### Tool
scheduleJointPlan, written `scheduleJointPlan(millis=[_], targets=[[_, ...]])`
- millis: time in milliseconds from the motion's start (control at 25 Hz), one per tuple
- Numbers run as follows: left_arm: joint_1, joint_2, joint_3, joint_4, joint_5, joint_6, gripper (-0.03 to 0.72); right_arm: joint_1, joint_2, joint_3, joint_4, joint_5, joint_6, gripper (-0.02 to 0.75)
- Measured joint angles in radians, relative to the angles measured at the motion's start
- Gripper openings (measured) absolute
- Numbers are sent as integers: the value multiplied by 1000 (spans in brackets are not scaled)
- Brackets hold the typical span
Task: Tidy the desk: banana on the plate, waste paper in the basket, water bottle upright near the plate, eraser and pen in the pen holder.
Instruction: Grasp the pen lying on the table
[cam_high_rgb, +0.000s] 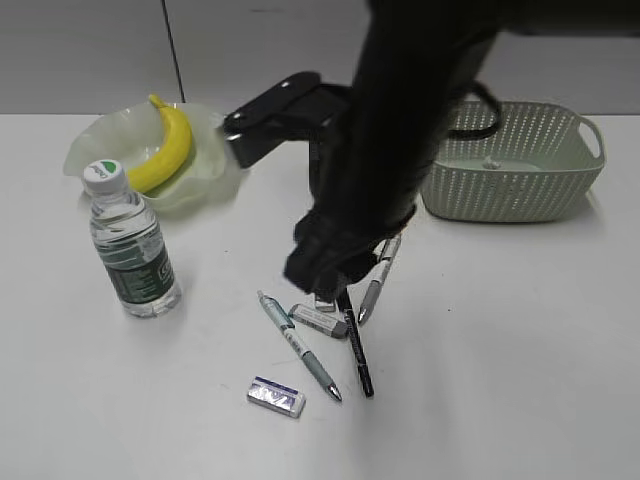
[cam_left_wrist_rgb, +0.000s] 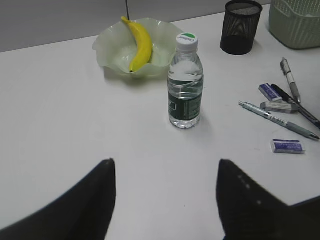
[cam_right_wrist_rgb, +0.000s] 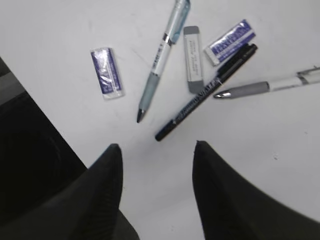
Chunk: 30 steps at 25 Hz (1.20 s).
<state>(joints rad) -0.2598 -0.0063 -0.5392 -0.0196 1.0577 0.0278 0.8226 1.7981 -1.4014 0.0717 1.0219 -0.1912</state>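
Observation:
The banana (cam_high_rgb: 168, 148) lies in the wavy green plate (cam_high_rgb: 210, 168) at the back left. Just in front of the plate, the water bottle (cam_high_rgb: 130, 250) stands upright. Waste paper (cam_high_rgb: 490, 163) sits inside the basket (cam_high_rgb: 520, 185). A blue-grey pen (cam_right_wrist_rgb: 162, 55), a black pen (cam_right_wrist_rgb: 207, 92) and a silver pen (cam_right_wrist_rgb: 270, 86) lie on the desk (cam_high_rgb: 500, 350) among three erasers (cam_right_wrist_rgb: 106, 71) (cam_right_wrist_rgb: 193, 58) (cam_right_wrist_rgb: 230, 41). My right gripper (cam_right_wrist_rgb: 157, 145) hangs open just short of the black pen's end. My left gripper (cam_left_wrist_rgb: 165, 165) is open over bare desk, short of the bottle (cam_left_wrist_rgb: 185, 85). The pen holder (cam_left_wrist_rgb: 241, 26) stands empty.
My right arm (cam_high_rgb: 390, 150) fills the middle of the exterior view and hides the pen holder there. The basket stands at the back right. Bare white desk stretches along the front and right side.

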Motion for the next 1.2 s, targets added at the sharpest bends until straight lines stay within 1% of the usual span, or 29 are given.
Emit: scheduleJointPlan(millis=[120, 240, 480, 640, 920, 1200], targets=[[0, 0, 0, 0, 0, 0, 470, 24, 142, -83, 1, 9, 77, 361], [0, 0, 0, 0, 0, 0, 464, 24, 262, -145, 1, 21, 134, 360], [0, 0, 0, 1, 0, 0, 461, 24, 412, -215, 16, 34, 181, 360], [0, 0, 0, 1, 0, 0, 456, 24, 458, -223, 16, 19, 203, 358], [0, 0, 0, 1, 0, 0, 456, 24, 466, -226, 12, -50, 208, 354], [0, 0, 0, 1, 0, 0, 451, 20, 499, -226, 1, -58, 248, 336]])
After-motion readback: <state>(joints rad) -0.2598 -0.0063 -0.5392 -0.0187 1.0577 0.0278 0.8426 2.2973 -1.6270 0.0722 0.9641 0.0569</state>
